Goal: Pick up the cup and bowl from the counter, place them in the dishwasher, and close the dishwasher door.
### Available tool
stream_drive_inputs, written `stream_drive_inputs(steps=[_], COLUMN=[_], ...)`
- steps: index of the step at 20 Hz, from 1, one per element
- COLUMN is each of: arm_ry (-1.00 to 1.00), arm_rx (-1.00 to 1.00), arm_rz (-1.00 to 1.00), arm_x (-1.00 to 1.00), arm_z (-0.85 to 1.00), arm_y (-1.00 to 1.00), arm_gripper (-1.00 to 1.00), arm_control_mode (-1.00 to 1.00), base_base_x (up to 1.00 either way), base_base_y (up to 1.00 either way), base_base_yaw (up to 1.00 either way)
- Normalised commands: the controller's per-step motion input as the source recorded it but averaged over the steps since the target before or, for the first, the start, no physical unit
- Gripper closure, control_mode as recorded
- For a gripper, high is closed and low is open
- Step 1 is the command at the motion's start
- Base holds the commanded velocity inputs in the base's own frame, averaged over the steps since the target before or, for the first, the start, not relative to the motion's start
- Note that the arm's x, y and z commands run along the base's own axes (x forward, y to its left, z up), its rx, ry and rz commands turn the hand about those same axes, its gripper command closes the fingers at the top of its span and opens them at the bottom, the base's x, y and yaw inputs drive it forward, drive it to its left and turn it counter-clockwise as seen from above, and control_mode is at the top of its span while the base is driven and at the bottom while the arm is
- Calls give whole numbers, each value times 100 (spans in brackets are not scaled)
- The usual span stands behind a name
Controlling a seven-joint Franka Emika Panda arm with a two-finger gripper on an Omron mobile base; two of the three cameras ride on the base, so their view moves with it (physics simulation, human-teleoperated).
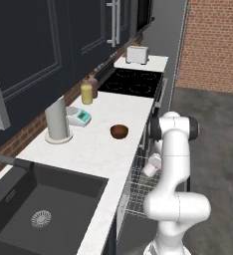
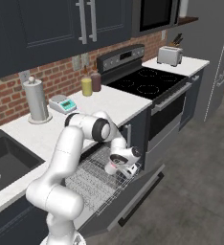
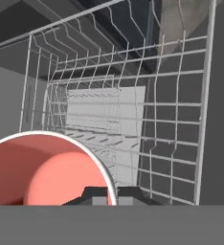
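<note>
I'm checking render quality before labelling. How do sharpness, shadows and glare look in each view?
Left base view: soft and slightly blurred; the bowl and paper towel roll cast no visible shadows on the counter. Right base view: even light, no harsh glare on the cooktop. Hand view: rack wires crisp; the cup looms large, cropped at the edge.

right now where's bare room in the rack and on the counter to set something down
The light grey wire rack is bare ahead of the claw, which holds the whitish pink-topped cup. The white stone counter is free around the small reddish-brown bowl. It is crowded by the brick wall, around the tall grey cylinder.
</note>
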Motion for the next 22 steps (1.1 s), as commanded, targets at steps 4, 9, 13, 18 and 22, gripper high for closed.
stream_drive_inputs(steps=[4,9,13,18,22], arm_ry=[0,0,0,0,0], arm_rx=[0,0,0,0,0], arm_rz=[0,-1,-3,-6,-7], arm_x=[8,12,27,35,38], arm_z=[-62,-40,-20,-19,-28], arm_y=[24,22,9,5,8], arm_gripper=[100,100,100,100,100], arm_control_mode=[-100,-100,-100,-100,-100], base_base_x=[0,0,0,0,0], base_base_y=[0,0,0,0,0], base_base_yaw=[0,0,0,0,0])
